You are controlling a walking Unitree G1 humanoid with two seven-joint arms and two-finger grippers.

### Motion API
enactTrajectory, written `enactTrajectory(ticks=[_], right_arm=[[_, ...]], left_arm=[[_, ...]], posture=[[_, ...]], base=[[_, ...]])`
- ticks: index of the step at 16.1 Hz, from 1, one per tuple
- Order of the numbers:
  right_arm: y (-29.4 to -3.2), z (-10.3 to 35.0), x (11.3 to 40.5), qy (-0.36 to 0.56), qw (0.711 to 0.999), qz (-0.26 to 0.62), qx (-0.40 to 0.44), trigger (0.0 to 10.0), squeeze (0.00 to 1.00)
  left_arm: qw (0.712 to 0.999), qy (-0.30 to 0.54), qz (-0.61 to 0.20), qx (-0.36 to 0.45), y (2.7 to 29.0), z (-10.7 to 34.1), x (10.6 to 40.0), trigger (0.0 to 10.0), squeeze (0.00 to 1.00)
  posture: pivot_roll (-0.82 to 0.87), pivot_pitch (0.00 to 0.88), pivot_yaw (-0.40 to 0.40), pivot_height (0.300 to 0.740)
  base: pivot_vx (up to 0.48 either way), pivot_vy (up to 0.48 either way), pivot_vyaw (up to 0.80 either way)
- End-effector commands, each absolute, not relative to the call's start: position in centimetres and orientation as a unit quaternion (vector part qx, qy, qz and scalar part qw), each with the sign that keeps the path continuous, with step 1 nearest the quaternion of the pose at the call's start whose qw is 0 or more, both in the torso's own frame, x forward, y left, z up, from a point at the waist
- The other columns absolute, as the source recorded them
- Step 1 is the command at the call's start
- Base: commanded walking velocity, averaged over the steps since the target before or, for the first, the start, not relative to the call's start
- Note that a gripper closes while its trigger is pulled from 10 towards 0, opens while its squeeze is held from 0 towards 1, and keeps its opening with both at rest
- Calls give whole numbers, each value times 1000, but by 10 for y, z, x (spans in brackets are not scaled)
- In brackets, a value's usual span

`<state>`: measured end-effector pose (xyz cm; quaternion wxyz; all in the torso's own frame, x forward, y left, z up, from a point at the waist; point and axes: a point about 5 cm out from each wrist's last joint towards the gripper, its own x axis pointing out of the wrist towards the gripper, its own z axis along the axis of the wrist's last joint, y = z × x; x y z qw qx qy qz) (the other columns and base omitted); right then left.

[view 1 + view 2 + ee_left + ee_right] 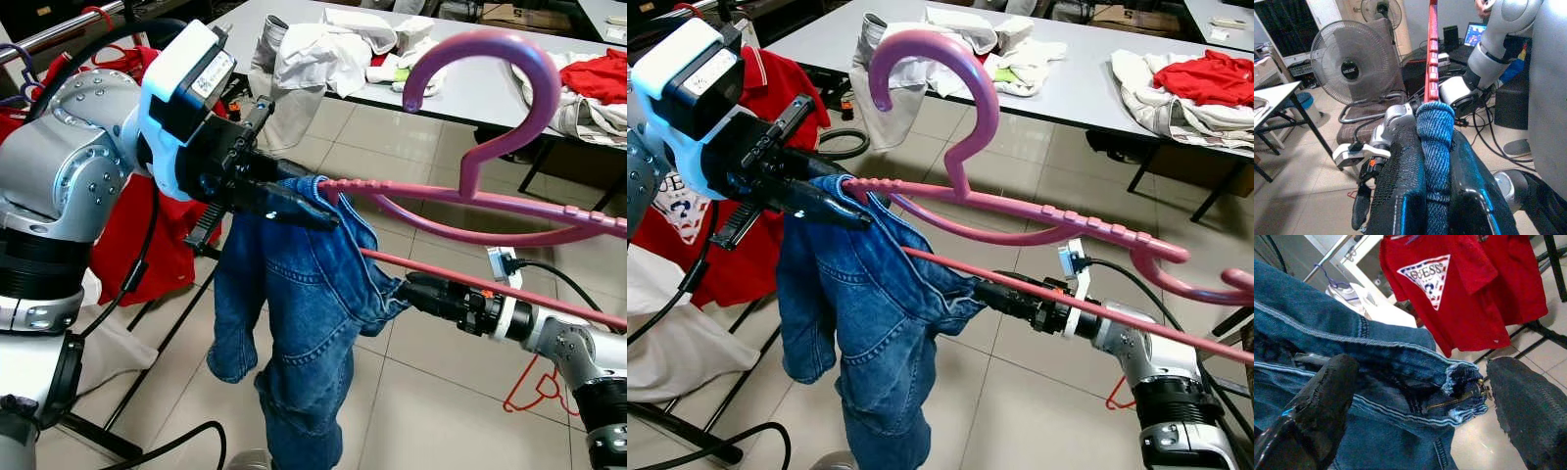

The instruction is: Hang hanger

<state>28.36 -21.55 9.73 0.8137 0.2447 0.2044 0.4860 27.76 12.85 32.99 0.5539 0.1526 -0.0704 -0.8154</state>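
Hanger (490,137) in pink, jeans (294,323) draped over it, sits pinched at its left end in my left gripper (294,201), while my right gripper (1415,396), fingers spread, reaches the waistband to steady it.

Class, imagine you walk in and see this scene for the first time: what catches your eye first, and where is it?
A big pink hanger stretches across the middle, with blue jeans draped over its left end and hanging down toward the tiled floor. The left hand pinches the jeans against that end, while the right hand reaches to the waistband's edge from the right, fingers spread. Behind, a red T-shirt hangs on a rack, and clothes lie heaped on a grey table.
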Motion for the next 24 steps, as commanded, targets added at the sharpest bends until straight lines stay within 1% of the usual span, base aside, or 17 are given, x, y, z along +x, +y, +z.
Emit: enactTrajectory(ticks=[1,7,8,9,14,18,22,24], right_arm=[[-217,98,287,213,817,480,238,10000,0],[-218,89,290,243,823,456,237,10000,0],[-217,87,289,247,822,457,234,4824,0],[-217,85,288,254,819,461,228,0,0],[-215,72,279,289,809,467,210,0,0],[-214,64,273,301,807,463,208,0,0],[-217,61,270,297,814,448,220,0,0],[-222,58,269,287,828,421,235,0,0]], left_arm=[[538,-96,-819,175,127,347,270,0,0],[524,-103,-827,176,125,353,264,0,0],[525,-103,-826,177,125,353,264,0,0],[526,-103,-825,177,125,353,265,0,0],[526,-108,-826,172,118,352,265,0,0],[530,-109,-823,173,119,353,265,0,0],[536,-107,-820,171,124,351,267,0,0],[546,-100,-815,167,128,347,269,0,0]], posture=[[133,78,-15,740],[134,78,-16,740],[135,79,-18,740],[134,79,-18,740],[131,75,-17,740],[133,67,-20,740],[130,58,-18,740],[126,49,-17,740]], base=[[0,0,0],[0,0,0],[0,0,0],[0,0,0],[0,0,0],[0,0,0],[0,0,0],[0,0,0]])
